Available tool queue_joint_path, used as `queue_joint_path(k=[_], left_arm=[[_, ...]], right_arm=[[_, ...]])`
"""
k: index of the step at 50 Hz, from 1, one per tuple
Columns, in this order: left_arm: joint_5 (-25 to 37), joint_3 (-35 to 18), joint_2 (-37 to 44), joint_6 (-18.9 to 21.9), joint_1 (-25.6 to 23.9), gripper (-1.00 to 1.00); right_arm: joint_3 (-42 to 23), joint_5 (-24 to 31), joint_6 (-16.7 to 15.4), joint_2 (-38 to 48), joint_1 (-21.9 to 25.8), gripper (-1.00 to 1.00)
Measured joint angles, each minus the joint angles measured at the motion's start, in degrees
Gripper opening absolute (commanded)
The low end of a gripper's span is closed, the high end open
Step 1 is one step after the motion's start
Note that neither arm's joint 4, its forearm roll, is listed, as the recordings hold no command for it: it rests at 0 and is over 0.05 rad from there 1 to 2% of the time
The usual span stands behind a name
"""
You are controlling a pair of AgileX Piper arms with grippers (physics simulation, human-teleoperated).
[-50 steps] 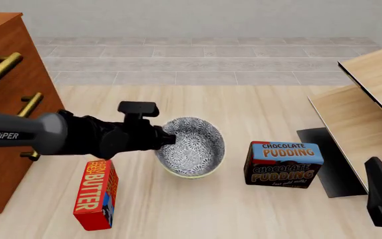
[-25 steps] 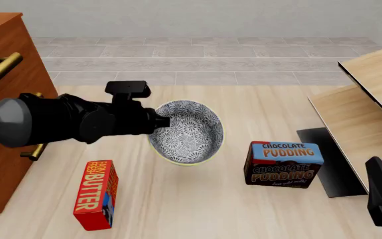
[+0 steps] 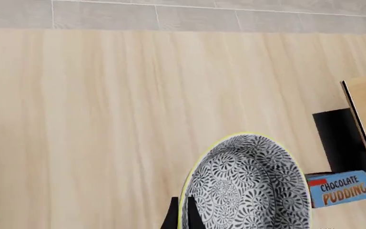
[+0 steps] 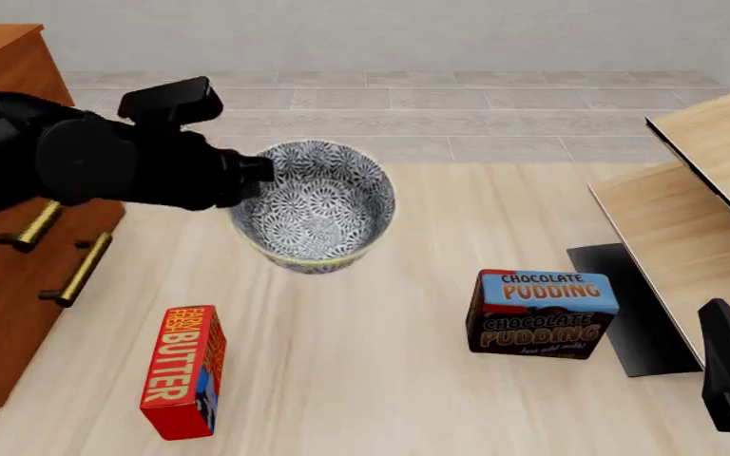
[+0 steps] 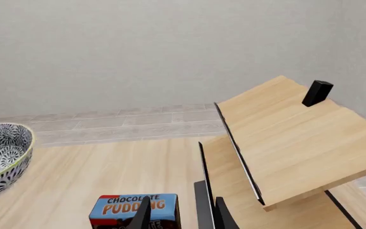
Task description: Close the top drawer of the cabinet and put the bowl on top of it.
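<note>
On the pale wooden table point(image 4: 441, 380), your left gripper point(image 4: 254, 169) pinches the blue-and-white bowl point(image 4: 315, 204) at its 9 o'clock rim, lifted beside the cabinet point(image 4: 10, 313). Only the right wrist view shows the right gripper point(image 5: 177, 215) fingers apart.

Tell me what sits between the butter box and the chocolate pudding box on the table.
Nothing: in the front view, only bare table separates the butter box from the chocolate pudding box.
</note>
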Motion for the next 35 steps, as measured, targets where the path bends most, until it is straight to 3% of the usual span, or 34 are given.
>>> queue_joint_path(k=[19, 35], left_arm=[[13.94, -7.45, -6.12, -7.18, 1.76, -1.00], [24.18, -14.42, -8.50, -14.59, 6.71, -1.00]], right_arm=[[-0.06, 0.18, -0.47, 0.00, 0.39, 1.00], [0.04, 0.16, -0.93, 0.00, 0.75, 1.00]])
